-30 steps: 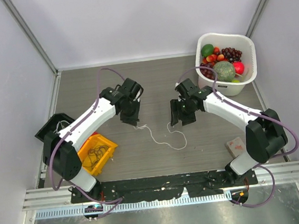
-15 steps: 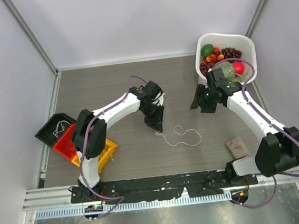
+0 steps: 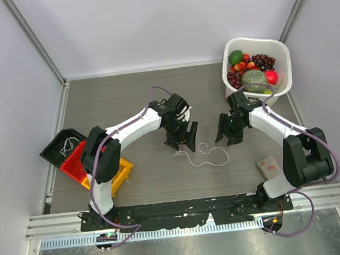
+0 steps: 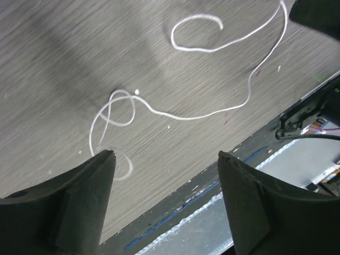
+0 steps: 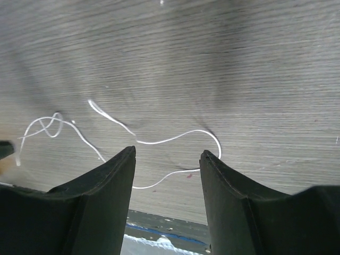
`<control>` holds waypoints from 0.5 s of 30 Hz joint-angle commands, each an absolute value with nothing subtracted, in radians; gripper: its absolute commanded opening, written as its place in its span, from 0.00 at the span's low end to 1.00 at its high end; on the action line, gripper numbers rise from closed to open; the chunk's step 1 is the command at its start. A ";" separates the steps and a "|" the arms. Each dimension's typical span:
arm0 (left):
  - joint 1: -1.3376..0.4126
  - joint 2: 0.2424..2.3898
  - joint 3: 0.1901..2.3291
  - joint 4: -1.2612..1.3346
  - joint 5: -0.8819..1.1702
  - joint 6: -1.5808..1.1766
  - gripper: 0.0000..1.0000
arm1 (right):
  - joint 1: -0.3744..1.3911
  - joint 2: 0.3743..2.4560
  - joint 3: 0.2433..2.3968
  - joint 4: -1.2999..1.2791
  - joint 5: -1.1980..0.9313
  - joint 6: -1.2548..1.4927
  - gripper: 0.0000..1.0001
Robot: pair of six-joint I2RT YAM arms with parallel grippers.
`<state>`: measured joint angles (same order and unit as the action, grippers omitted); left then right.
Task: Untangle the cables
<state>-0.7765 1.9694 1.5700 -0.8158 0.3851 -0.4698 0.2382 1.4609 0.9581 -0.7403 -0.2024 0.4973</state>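
One white cable [image 3: 203, 146] lies loose on the grey table between my two grippers. Its left end forms a small crossed loop [image 4: 114, 109]; the rest wanders right in open curves [image 5: 159, 141]. My left gripper [image 3: 182, 143] stands open just above that looped end, with nothing between its fingers [image 4: 166, 155]. To the right of the cable my right gripper [image 3: 229, 136] is also open and empty, hovering over the cable's right bend [image 5: 167, 152]. Another white wire lies in the black bin [image 3: 56, 151] at the far left.
Red [image 3: 72, 166] and yellow [image 3: 121, 168] bins stand beside the black one at the left edge, partly under my left arm. A white basket [image 3: 278, 49] of fruit fills the back right corner. A small pinkish block [image 3: 269, 166] lies near my right arm's base.
My left gripper carried the cable's end to the right, then opened and let it go. My right arm swung toward the basket and has come back down beside the cable.
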 commanded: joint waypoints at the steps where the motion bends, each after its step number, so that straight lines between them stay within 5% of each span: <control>1: -0.767 1.818 1.499 -0.828 0.319 -0.469 0.85 | 0.241 1.506 0.954 -0.684 -0.190 0.445 0.57; 8: -0.700 1.651 1.352 -0.819 0.262 -0.494 0.89 | 0.311 1.609 0.928 -0.583 -0.235 0.498 0.52; 15: -0.618 1.548 1.255 -0.819 0.258 -0.502 0.91 | 0.581 1.742 1.038 -0.476 -0.303 0.614 0.49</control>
<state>-0.6518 1.5986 1.2869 -0.8276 0.2749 -0.4934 0.4435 1.6695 0.9531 -0.5766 -0.2455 0.5392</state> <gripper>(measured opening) 0.904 0.497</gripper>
